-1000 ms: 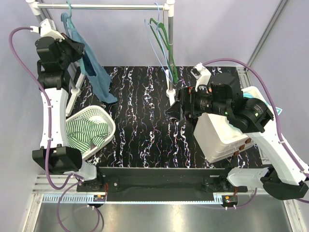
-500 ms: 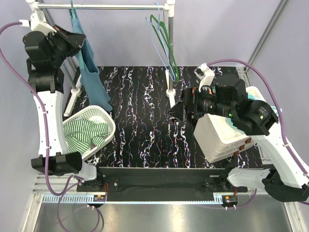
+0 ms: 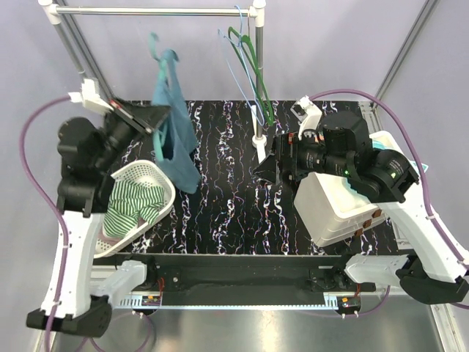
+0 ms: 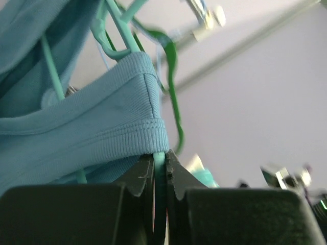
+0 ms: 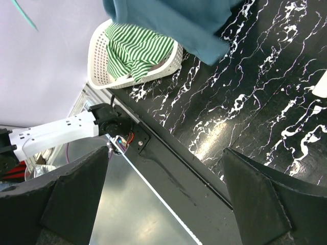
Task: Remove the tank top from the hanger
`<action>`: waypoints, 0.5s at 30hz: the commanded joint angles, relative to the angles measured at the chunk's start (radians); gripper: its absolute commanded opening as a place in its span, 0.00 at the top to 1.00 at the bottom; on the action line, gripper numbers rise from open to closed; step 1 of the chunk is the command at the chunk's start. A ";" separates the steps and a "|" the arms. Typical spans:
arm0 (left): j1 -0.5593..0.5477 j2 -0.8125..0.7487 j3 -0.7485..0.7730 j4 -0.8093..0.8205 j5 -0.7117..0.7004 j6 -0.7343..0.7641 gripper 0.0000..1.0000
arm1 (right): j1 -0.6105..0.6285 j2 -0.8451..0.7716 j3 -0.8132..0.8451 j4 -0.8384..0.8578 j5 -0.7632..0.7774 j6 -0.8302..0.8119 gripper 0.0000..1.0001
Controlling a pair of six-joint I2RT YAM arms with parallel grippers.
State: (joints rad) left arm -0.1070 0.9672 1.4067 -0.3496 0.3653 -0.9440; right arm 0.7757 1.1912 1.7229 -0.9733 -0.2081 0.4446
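At the near left of the counter [image 3: 227, 205] stands a white basket [image 3: 167, 192] with a green-striped garment [image 3: 128, 202] bundled in it. It is probably the drop place for clothes once they are freed, which would explain why the work is going on right beside it. Near the middle, the right end effector [image 5: 166, 153] hangs above the dark marbled surface with its fingers spread wide and nothing between them. It points leftward at the hanging cloth, and its wrist view takes in the basket and the garment's lower hem, so it looks set to take hold of the fabric. A white bin [image 3: 330, 213] sits beneath that arm on the right. Further in, the left end effector [image 4: 160, 171] is pressed almost together on a thin teal bar of the hanger [image 3: 155, 44], pinching the plastic just under a ribbed shoulder strap and not the cloth. That leaves the fabric free to slide. The tank top [image 3: 176, 143] is on the hanger, both straps over its arms. It is held in the air over the counter, just beyond the basket's rim, with the hook clear of the rail. Holding it there puts it within the other arm's reach. At the far edge the rail [image 3: 154, 11] runs across, and empty green and blue hangers [image 3: 249, 51] hang near its right post, well apart from the teal one.
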 commanded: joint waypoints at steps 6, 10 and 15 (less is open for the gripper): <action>-0.627 -0.047 -0.146 0.103 -0.669 -0.087 1.00 | -0.001 0.068 0.110 -0.059 -0.051 -0.035 0.00; -0.842 0.057 -0.075 0.080 -0.960 -0.067 1.00 | 0.080 0.094 0.150 -0.073 -0.001 -0.046 0.01; -0.974 0.137 0.024 0.026 -1.184 -0.094 1.00 | 0.243 0.171 0.225 -0.110 0.173 -0.032 0.00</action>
State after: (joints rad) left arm -1.0218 1.0962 1.3193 -0.3885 -0.4965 -1.0248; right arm 0.9352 1.3266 1.8839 -1.0599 -0.1555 0.4179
